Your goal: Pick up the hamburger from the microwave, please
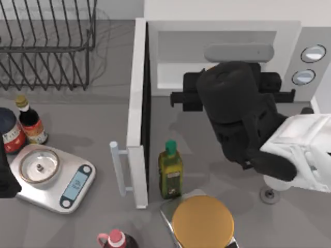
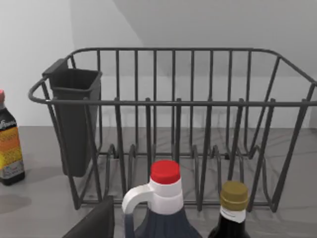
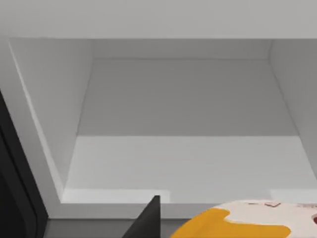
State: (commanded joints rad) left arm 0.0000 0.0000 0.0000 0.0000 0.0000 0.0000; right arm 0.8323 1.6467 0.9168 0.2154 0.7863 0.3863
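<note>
Hamburger (image 3: 237,220) sits at the right hand just outside the microwave (image 3: 183,163); grip cannot be told.

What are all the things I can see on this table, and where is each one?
Microwave: one, white, back right, door swung open toward the front.
Knobs: two, grey-blue, on the microwave's right panel.
Hamburger: one, yellow-orange and white, just in front of the microwave's opening in the right wrist view.
Dish rack: one, dark wire, back left.
Kitchen scale: one, white with a metal plate, front left.
Green-capped bottle: one, olive, beside the open door.
Gold-capped bottle: one, dark, behind the scale.
Red-capped jug: one, dark, front edge.
Orange disc: one, front centre, on a metal stand.
Right arm: black and white, reaching at the microwave's opening.
Left arm: dark, parked at the left edge.
</note>
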